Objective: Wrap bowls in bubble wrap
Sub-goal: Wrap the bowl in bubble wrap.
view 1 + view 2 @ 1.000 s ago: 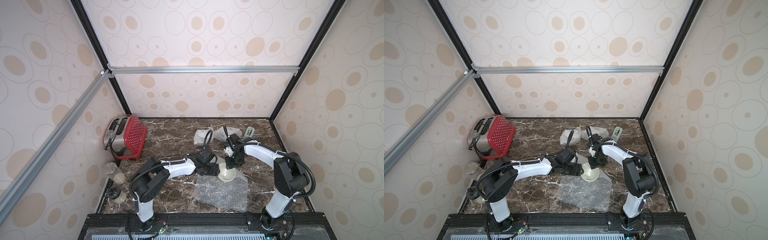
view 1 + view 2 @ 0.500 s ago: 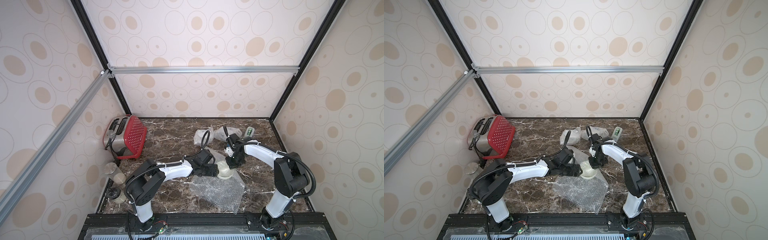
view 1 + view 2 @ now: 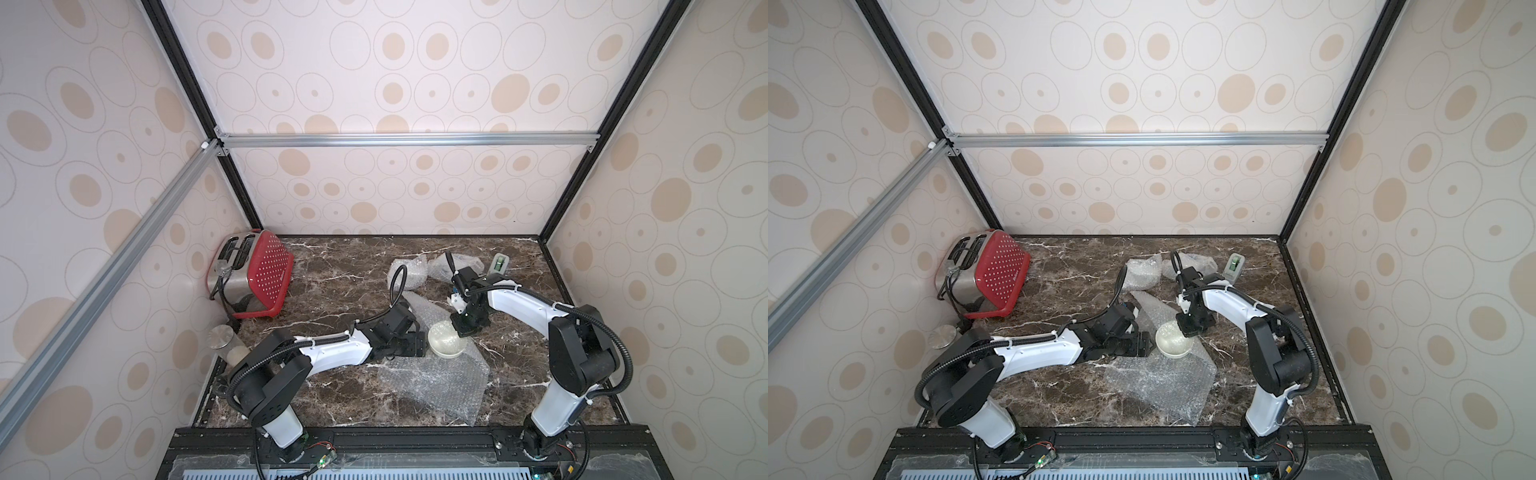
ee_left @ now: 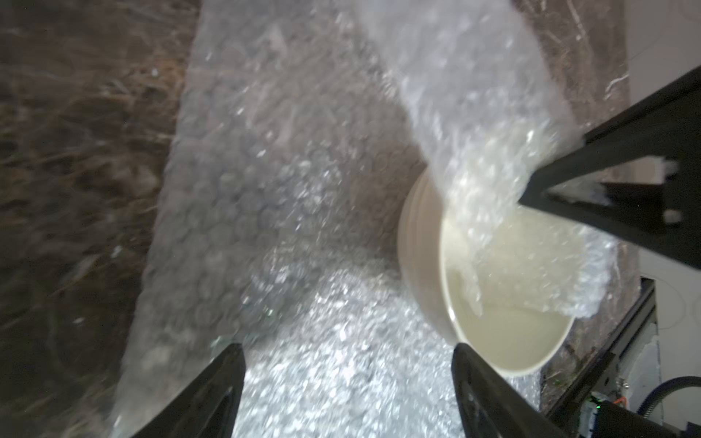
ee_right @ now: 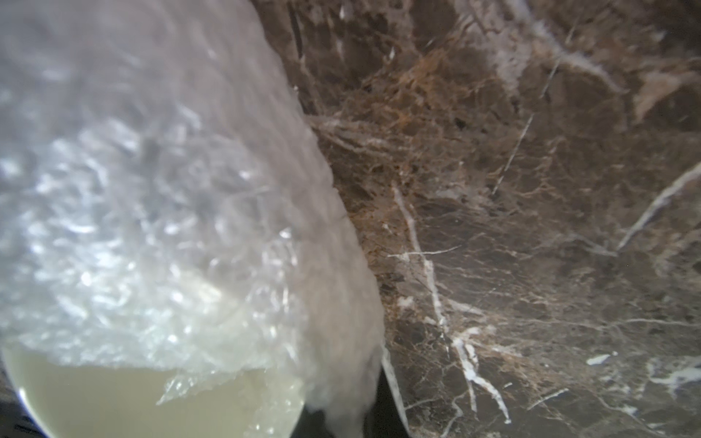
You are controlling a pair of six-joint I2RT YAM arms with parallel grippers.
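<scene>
A plain cream bowl (image 3: 445, 338) (image 3: 1173, 340) stands on a clear sheet of bubble wrap (image 3: 436, 382) (image 3: 1158, 382) near the table's middle. My right gripper (image 3: 464, 328) (image 3: 1190, 328) is shut on a flap of that wrap, which drapes over the bowl's far rim. In the right wrist view the wrap (image 5: 151, 189) covers part of the bowl (image 5: 95, 398), pinched at my right gripper (image 5: 341, 421). My left gripper (image 3: 417, 347) (image 4: 349, 364) is open over the sheet, one finger beside the bowl's wall (image 4: 421, 242), nothing between its fingers.
Two crumpled bubble-wrap bundles (image 3: 409, 272) (image 3: 457, 266) lie at the back; their contents do not show. A green tape dispenser (image 3: 500, 264) stands back right, a red toaster (image 3: 253, 278) back left, a lidded glass jar (image 3: 224, 343) by the left wall.
My right gripper closed on the wrap and stayed in place, holding a flap at the bowl; the sheet shifted and crumpled under it. My left gripper opened wider beside the bowl.
</scene>
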